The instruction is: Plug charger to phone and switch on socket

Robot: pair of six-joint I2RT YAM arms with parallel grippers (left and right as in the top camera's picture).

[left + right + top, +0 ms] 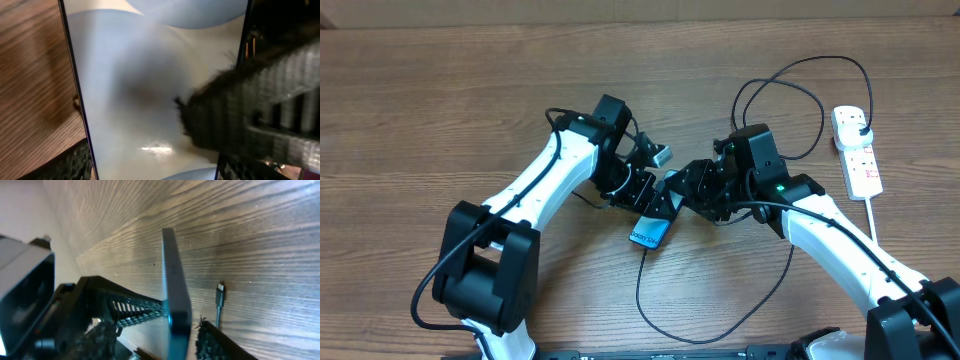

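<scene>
The left gripper (655,205) clamps the phone (648,235) tipped up on edge mid-table. The right gripper (682,195) has its fingers apart either side of the phone's edge, gripping nothing I can see. The charger (639,285) has its connector tip (220,288) lying just beside the phone, so plugging in isn't done; its plug (860,122) sits in the socket (860,165) far right, switch state unclear.

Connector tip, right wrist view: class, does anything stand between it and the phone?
Nothing visible does. The connector tip sits just beside the phone, which is seen edge-on, and only the bare wood of the table shows in the gap between them.
</scene>
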